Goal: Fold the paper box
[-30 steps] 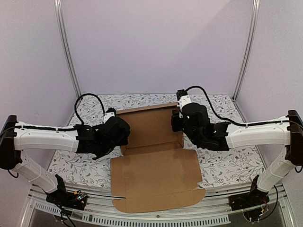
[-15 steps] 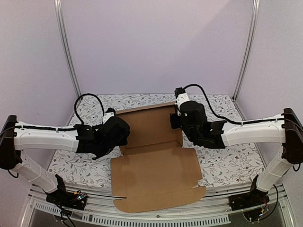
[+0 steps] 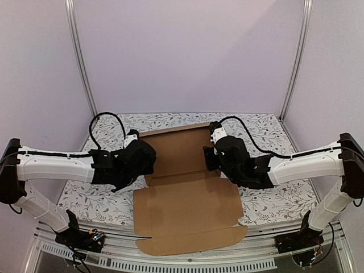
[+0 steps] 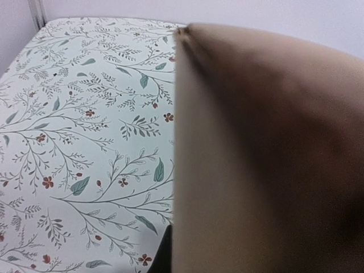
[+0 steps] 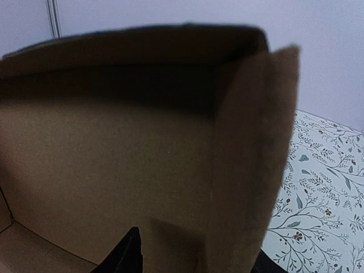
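The paper box (image 3: 182, 193) is a brown cardboard sheet in the middle of the table. Its back half has raised walls, and its front flap lies flat over the near edge. My left gripper (image 3: 146, 164) is at the box's left wall. In the left wrist view that wall (image 4: 256, 159) fills the right side, with one black fingertip (image 4: 165, 251) against its outer face and the other hidden; the gripper is shut on the wall. My right gripper (image 3: 212, 154) straddles the upright right wall (image 5: 244, 165), open, with its left fingertip (image 5: 126, 256) standing clear inside the box.
A floral-patterned cloth (image 3: 273, 193) covers the table on both sides of the box. Metal frame posts (image 3: 79, 62) rise at the back corners, against plain walls. A metal rail (image 3: 187, 259) runs along the near edge under the front flap.
My right gripper has moved down a little along the right wall, and its jaws have closed and parted again. The left arm and the box look unchanged.
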Robot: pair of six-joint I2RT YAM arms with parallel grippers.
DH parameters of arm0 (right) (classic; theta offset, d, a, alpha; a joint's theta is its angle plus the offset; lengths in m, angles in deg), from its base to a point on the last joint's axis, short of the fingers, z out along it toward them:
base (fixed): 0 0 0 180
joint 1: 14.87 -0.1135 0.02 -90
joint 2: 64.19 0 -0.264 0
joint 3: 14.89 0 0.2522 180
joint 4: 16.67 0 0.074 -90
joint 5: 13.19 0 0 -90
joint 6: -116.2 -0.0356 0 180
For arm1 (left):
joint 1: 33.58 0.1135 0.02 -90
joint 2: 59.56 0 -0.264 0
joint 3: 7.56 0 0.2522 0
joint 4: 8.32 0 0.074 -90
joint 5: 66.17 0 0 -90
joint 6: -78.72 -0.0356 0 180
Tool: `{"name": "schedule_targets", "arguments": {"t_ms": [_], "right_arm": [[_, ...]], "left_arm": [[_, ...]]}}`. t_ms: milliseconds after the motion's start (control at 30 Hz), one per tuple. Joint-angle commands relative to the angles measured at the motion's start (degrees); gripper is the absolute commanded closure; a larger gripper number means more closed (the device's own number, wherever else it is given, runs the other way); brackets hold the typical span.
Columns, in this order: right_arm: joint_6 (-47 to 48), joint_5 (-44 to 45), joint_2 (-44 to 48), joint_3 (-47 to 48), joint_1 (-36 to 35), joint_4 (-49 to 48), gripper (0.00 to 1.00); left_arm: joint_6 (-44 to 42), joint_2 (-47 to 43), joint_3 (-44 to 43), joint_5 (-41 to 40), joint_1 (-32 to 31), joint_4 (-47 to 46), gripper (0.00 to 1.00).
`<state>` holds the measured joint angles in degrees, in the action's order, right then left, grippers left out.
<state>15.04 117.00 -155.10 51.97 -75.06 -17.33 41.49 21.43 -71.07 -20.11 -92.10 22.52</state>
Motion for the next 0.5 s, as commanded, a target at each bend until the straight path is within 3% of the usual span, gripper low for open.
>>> {"name": "schedule_targets", "arguments": {"t_ms": [0,100,200,367,467], "right_arm": [[-4.3,1.1,2.4,-3.2,-0.8,2.3,0.49],[-5.3,1.3,2.6,-3.7,-0.8,2.8,0.53],[-5.6,1.6,2.5,-3.5,-0.8,2.9,0.63],[-5.7,1.5,1.7,-2.6,-0.8,2.9,0.99],[-5.9,1.1,1.2,-1.9,-0.9,2.9,1.0]], "left_arm": [[0.7,-1.0,-0.3,0.0,0.6,-1.8,1.0],[0.6,-0.8,-0.4,0.2,0.5,-1.8,1.0],[0.6,-0.5,-0.6,0.4,0.6,-1.9,1.0],[0.7,-0.5,-0.8,0.5,0.5,-1.8,1.0],[0.6,-0.4,-0.9,0.6,0.6,-1.8,1.0]]}}
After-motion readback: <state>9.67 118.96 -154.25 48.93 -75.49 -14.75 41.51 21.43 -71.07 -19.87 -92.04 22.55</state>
